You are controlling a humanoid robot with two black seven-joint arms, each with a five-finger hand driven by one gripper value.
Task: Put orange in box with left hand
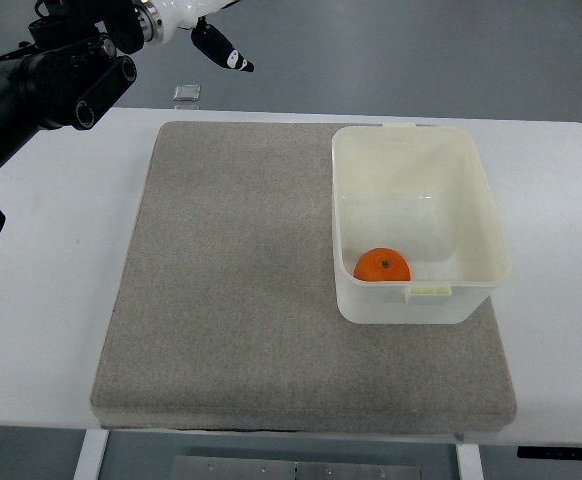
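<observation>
Grey felt mat [241,290] lies nearest; on it the cream plastic box [471,200] holds the orange [382,266] against its near wall; farther off the left hand [186,25] hangs, fingers holding nothing; a careless sweep could knock the box.

Bright even overhead light, sharp focus, soft faint shadows, mild glare on the white table [51,300]
</observation>
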